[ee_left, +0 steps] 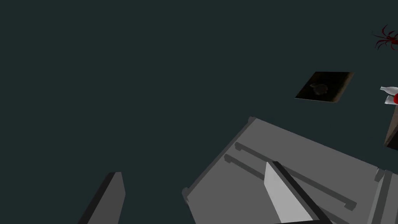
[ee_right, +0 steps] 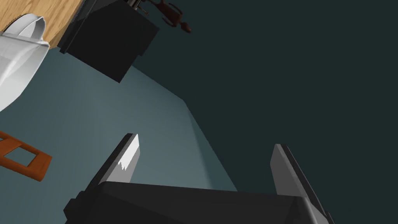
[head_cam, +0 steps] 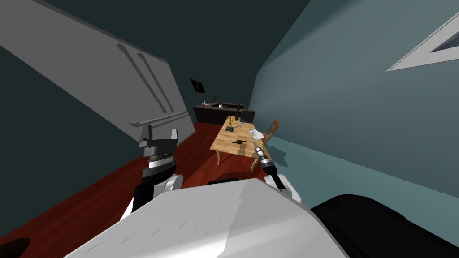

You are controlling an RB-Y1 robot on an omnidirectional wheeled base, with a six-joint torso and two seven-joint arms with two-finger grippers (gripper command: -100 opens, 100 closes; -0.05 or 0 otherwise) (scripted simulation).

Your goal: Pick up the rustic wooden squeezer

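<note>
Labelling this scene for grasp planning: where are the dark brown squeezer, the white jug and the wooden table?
dark brown squeezer [head_cam: 239, 142], head view, its middle.
white jug [ee_right: 16, 66], right wrist view, its side wall.
wooden table [head_cam: 224, 141], head view, bare top beside the squeezer.

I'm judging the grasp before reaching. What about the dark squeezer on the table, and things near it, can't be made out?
Dark squeezer on the wooden table: head view, too small to tell shape, material or which way it lies.
White jug: right wrist view, cut off by the picture's edge.
Orange chair: right wrist view, cut off by the edge.
Items on the dark counter: head view, too small to name.
</note>
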